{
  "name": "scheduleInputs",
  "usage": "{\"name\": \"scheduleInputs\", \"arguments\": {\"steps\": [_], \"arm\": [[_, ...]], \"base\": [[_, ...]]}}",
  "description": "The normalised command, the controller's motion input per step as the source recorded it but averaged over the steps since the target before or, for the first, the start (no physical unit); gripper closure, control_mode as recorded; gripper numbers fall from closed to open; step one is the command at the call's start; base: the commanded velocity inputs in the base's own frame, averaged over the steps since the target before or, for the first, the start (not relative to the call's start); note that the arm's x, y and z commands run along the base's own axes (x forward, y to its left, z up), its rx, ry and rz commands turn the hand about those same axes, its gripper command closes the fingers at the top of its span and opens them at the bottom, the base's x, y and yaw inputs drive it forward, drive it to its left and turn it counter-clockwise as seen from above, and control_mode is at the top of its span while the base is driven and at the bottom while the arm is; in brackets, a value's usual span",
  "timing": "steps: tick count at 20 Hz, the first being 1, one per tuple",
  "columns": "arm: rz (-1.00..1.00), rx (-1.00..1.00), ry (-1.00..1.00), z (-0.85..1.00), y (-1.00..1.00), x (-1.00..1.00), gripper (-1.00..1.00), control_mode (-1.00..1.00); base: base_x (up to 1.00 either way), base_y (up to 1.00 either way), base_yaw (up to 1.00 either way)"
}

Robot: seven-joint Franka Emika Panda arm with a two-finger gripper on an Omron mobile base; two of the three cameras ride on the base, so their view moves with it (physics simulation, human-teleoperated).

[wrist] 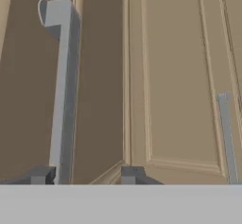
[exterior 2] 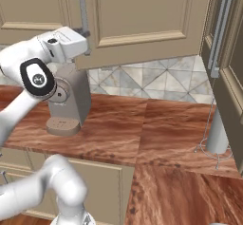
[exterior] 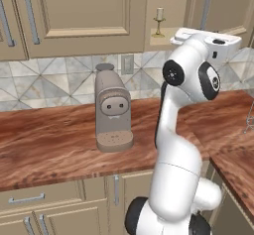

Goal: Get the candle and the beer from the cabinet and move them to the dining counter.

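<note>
On the reddish wood-grain counter (exterior: pixel 49 149) stands a matte grey-brown coffee machine (exterior: pixel 112 111), rounded and blocky. Above and to its right, the beige raised-panel cabinet (exterior: pixel 163 11) is open, and the candle (exterior: pixel 159 21) stands upright on its shelf: a short white stick in a brass goblet-shaped holder, long axis vertical. The gripper (wrist: pixel 85 173) is at the door's long metal bar handle (wrist: pixel 62 86) (a smooth grey bar running vertically), its dark fingertips (wrist: pixel 41 175) apart, one on each side of the bar's lower end; whether they touch it I cannot tell.
</note>
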Motion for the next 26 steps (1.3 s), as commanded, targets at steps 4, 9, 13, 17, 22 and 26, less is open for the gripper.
{"name": "scheduleInputs", "arguments": {"steps": [4, 9, 13, 17, 22, 26], "arm": [[-0.07, 0.07, 0.0, 0.1, -1.0, -0.81, 1.0, -1.0], [-0.05, 0.04, 0.0, 0.05, -1.0, -0.78, 1.0, -1.0], [-0.03, 0.01, 0.0, 0.03, -1.0, -0.71, 1.0, -1.0], [-0.01, 0.0, 0.0, 0.0, -0.99, -0.68, 1.0, -1.0], [0.0, 0.0, 0.0, 0.0, -0.72, -0.44, 1.0, -1.0], [0.0, 0.0, 0.0, 0.0, -0.08, -0.05, 1.0, -1.0]], "base": [[0.0, 0.0, 0.0], [0.0, 0.0, 0.0], [0.0, 0.0, 0.0], [0.0, 0.0, 0.0], [0.0, 0.0, 0.0], [0.0, 0.0, 0.0]]}}
